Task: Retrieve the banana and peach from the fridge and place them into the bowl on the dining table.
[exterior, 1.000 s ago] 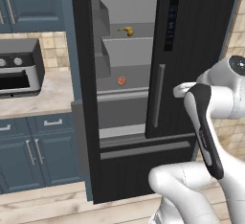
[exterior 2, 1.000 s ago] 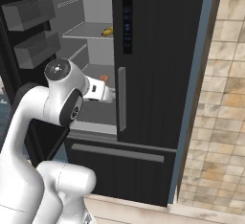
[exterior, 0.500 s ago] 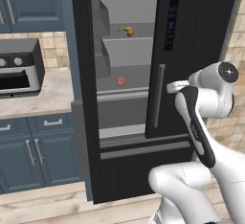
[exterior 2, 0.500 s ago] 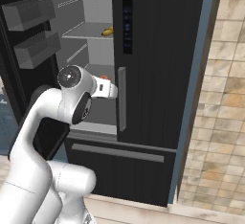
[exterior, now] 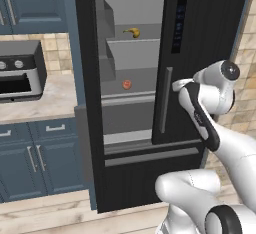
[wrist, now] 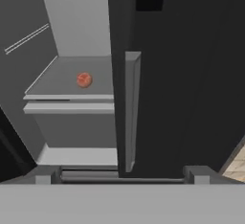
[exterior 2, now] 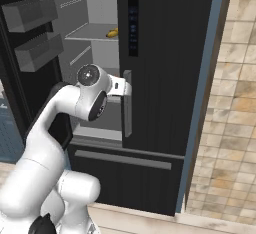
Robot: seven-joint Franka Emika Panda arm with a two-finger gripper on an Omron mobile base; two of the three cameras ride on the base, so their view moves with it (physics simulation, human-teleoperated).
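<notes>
Since a second ago my arm has swung leftward and forward, carrying my pincer [wrist: 122, 176] from out in front of the closed right door to a spot still well out in front of that door's long grey handle [exterior: 165, 100]; the base views are otherwise unshifted, so only the arm has travelled.

Item one, pincer: fingers spread wide, nothing between them. In the hand view its two light grey tips sit low, straddling the foot of the handle, which rises straight up the middle of that picture.

Item two, handle: vertical, fixed to the inner edge of the shut right door of the fridge [exterior: 210, 23]. This is my landmark. The left door stands swung open, so the light grey inside lies to the left of the handle.

Item three, peach [wrist: 84, 79]: to the left of the handle and farther in, resting alone on the middle shelf, near its front lip. It sits at roughly the handle's upper-half height. Round, so no long axis to align with.

Item four, banana [exterior: 132, 32]: also left of the handle, one shelf above the peach, well above the handle's top. Its long axis runs about crosswise to the opening.

Judgement: the peach is the nearer fruit. Reaching it calls for a shift left past the door edge, then forward into the shelf; the door edge beside the handle is the likely snag.
</notes>
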